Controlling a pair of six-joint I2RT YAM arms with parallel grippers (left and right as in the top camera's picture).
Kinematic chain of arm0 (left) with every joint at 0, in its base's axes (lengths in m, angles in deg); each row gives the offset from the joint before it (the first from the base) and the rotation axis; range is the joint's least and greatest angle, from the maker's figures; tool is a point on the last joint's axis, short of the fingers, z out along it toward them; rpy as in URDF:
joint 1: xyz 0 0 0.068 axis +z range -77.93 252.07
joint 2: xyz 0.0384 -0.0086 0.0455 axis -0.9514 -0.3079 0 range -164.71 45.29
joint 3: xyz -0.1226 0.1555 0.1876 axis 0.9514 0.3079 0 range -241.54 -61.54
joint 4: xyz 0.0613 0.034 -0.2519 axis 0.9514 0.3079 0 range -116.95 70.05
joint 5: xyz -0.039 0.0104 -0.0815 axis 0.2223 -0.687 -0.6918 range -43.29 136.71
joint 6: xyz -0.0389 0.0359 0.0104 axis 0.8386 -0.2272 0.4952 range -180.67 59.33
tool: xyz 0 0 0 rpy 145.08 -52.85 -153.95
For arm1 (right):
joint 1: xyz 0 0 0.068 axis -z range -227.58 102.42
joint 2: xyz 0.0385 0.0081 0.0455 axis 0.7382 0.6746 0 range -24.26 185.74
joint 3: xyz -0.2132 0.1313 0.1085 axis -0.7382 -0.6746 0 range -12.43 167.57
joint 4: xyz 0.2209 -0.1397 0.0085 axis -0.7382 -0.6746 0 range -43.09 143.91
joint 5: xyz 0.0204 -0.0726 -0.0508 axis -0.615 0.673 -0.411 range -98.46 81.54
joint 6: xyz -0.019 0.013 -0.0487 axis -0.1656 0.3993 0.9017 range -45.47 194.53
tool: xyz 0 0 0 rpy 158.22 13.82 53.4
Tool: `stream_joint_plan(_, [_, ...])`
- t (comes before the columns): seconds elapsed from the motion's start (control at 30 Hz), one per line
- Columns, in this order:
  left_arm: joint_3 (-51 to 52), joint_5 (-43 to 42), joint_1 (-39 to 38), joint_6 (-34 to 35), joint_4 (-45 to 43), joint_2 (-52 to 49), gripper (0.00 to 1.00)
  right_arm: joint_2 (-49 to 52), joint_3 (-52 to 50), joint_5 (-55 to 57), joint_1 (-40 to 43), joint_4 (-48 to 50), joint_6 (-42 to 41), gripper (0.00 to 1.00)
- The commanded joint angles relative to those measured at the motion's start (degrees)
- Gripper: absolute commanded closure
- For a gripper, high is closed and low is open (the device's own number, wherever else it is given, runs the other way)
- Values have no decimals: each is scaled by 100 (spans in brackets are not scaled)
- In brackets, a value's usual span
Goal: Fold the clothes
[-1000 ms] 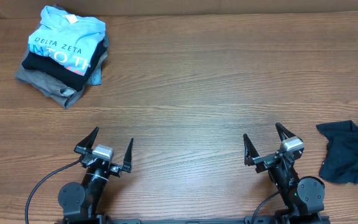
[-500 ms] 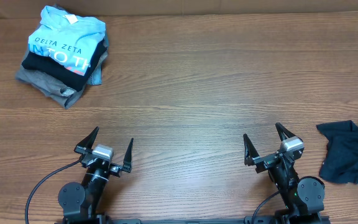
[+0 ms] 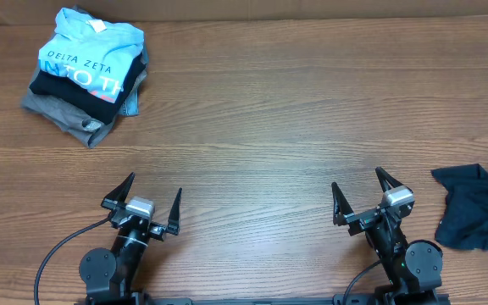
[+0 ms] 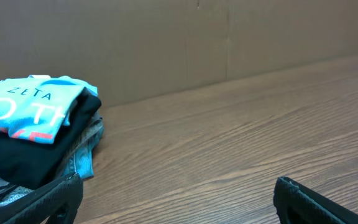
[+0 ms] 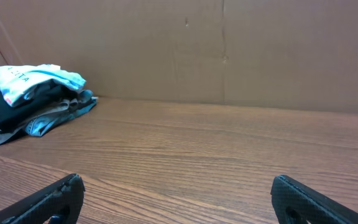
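Left tool [image 3: 154,184] and right tool [image 3: 357,178] — both spread wide, gripping nothing. The folded stack [image 3: 87,72] lies well ahead-left of the left tool. The crumpled dark garment [image 3: 479,216] lies on the tabletop [image 3: 269,127] — near the right tool's right side.

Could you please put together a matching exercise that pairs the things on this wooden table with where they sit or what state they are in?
Things
1. stack of folded shirts with a light blue one on top
2. crumpled dark blue garment
3. left black gripper
4. right black gripper

Places and states
A. open, at the near edge, beside the crumpled garment
B. far left corner of the wooden table
C. right edge, unfolded
D. open, at the near edge, left side

Pairs: 1-B, 2-C, 3-D, 4-A
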Motion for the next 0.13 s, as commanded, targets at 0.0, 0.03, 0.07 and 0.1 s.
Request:
stream_joint_plan(0.0, [20,-63,-37,81,4,70,0,-57,-59,-11,22,33,0,0])
stream_joint_plan(0.03, [20,-63,-37,81,4,70,0,-57,-59,-9,22,33,0,0])
stream_joint_plan(0.07, [20,-63,-37,81,4,70,0,-57,-59,-11,22,33,0,0])
stream_joint_plan(0.1, [20,-63,-37,81,4,70,0,-57,-59,-9,22,33,0,0])
